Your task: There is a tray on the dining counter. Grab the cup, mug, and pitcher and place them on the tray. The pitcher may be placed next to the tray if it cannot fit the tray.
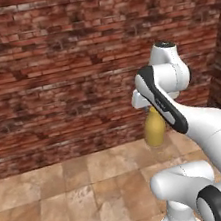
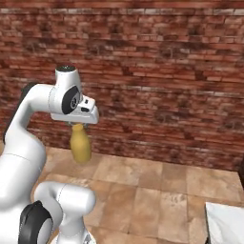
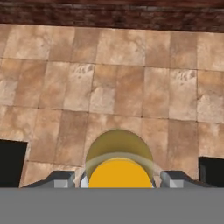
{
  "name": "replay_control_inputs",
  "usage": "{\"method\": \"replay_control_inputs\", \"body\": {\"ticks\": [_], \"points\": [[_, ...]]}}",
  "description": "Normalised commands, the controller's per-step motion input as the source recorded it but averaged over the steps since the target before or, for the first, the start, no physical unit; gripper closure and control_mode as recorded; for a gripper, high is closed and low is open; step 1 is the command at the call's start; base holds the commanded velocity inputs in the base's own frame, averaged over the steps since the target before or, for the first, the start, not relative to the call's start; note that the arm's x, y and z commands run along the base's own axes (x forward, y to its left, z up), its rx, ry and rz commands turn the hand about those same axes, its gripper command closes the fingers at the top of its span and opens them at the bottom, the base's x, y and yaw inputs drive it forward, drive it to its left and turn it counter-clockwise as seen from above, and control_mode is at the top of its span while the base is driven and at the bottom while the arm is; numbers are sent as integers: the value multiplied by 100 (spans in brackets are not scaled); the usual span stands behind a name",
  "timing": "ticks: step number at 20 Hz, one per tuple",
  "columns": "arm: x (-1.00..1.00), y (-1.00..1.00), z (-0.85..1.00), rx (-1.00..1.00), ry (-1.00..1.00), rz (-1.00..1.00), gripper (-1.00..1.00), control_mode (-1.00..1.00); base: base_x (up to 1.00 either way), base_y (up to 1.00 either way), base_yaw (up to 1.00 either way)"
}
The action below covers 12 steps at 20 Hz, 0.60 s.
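Above the tan tiled floor (image 1: 71,199), we saw the gripper (image 3: 119,178) clamped on the neck of the pitcher (image 2: 80,145), whose yellow-orange body hung clear beneath the hand, well off the ground. In the hand view the two fingers (image 3: 59,179) sat tight against either side of the rim, and we looked straight down into the carafe's mouth with bare tiles spreading out under it.

The floor lay open on every side of the hanging pitcher, and the nearest boundary was the red brick wall (image 1: 51,76) running across the back of both base views. At the right of the left base view a second brick face turned toward us, forming a corner.

The right base view alone gave us a white, grey-veined corner of the dining counter (image 2: 226,224) at its lower right, cut off by the frame, well apart from the pitcher.

In the left base view the arm's forearm covered part of the hand and the pitcher's right edge, leaving the neck and most of the body showing. In the right base view the fingers were hard to make out under the white hand.
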Motion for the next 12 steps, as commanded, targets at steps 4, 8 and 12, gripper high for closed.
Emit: {"method": "replay_control_inputs", "body": {"ticks": [4,8,12], "points": [[0,0,0,0,0,0,100,100,100,-42,9],[0,0,0,0,0,0,100,100,100,-31,10],[0,0,0,0,0,0,100,100,100,-7,16]]}}
